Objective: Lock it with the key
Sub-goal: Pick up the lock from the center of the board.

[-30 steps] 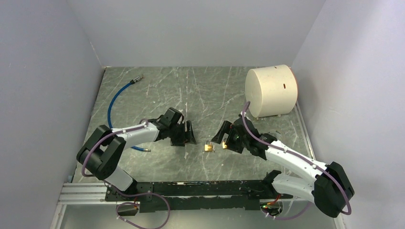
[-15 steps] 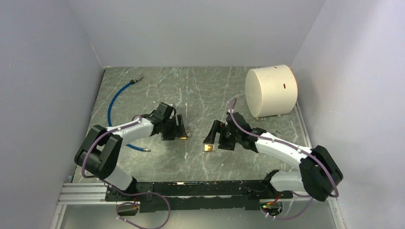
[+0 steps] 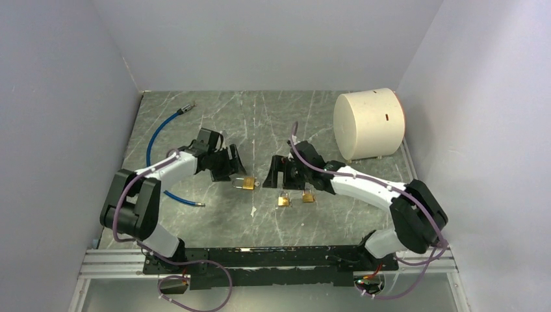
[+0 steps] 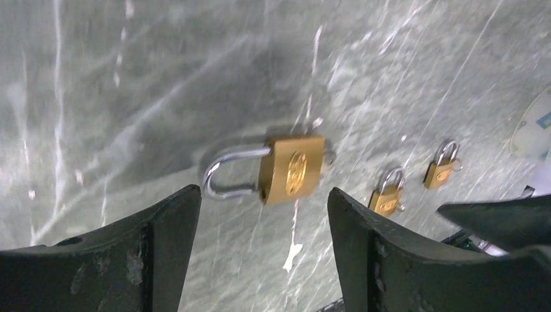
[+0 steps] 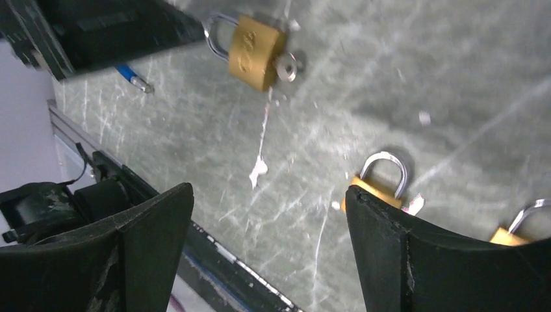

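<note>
**Jaw state.** The left gripper [image 3: 227, 167] stands released, with nothing between its fingers. The right gripper [image 3: 281, 178] is likewise spread and empty.

**Position of work.** The large padlock [image 4: 291, 169] lies flat on the table [image 3: 273, 117], between the two grippers and just ahead of the left jaws. Its shackle points toward the left arm. The key [image 5: 286, 67] protrudes from the base, on the side facing the right arm. This layout suggests a division of work: the left jaws hold the body and the right jaws turn the key. Whether the shackle is fully seated cannot be told.

**Nearby items.** Two small padlocks [image 5: 375, 187] [image 5: 513, 233] lie close under the right gripper, apart from the large one. A careless descent could knock them.

**Clearance.** Open table surrounds the large padlock on its far side. The blue hose [image 3: 156, 135] lies behind the left arm, and the white cylinder [image 3: 367, 123] stands well apart at the far right corner. The grippers face each other closely, so the risk of contact between them is the main constraint.
</note>
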Motion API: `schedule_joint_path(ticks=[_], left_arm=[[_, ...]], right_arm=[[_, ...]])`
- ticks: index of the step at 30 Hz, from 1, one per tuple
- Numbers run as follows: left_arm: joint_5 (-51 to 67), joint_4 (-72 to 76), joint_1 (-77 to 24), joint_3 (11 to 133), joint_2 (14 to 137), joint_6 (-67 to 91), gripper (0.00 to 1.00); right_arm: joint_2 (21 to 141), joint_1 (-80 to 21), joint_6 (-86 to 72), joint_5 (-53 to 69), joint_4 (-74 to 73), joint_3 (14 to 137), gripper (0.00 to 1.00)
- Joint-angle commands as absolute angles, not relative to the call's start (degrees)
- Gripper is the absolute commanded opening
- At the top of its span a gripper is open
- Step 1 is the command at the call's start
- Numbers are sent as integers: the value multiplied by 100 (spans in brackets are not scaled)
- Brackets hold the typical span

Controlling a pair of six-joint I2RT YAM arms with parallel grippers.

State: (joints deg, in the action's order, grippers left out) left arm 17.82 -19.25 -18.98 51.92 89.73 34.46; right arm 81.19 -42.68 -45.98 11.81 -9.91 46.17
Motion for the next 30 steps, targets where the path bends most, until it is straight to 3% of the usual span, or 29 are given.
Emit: schedule_joint_path(ticks=[1, 5, 9, 13, 20, 30], left_arm=[[1904, -1811, -1784, 4608, 8150, 3892, 75], [1811, -2136, -1696, 4149, 6806, 4312, 76], [1316, -2889, -1696, 3929, 5335, 4497, 83], [1050, -3731, -1690, 4082, 4511, 4312, 85], [453, -4754, -1695, 4759, 4067, 4030, 85], [-155, -5161, -1694, 4938, 3745, 3828, 84]], right_arm=[[8508, -4368, -3394, 1069, -820, 5385, 88], [9040, -4390, -2658, 1352, -625, 5918, 88], [9876, -4398, -2293, 1621, -828, 6695, 87], [10671, -4527, -1825, 1764, -1140, 7475, 87], [11534, -4639, -1004, 2002, -1297, 8215, 90], [11758, -4790, -826, 2431, -1311, 8093, 90]])
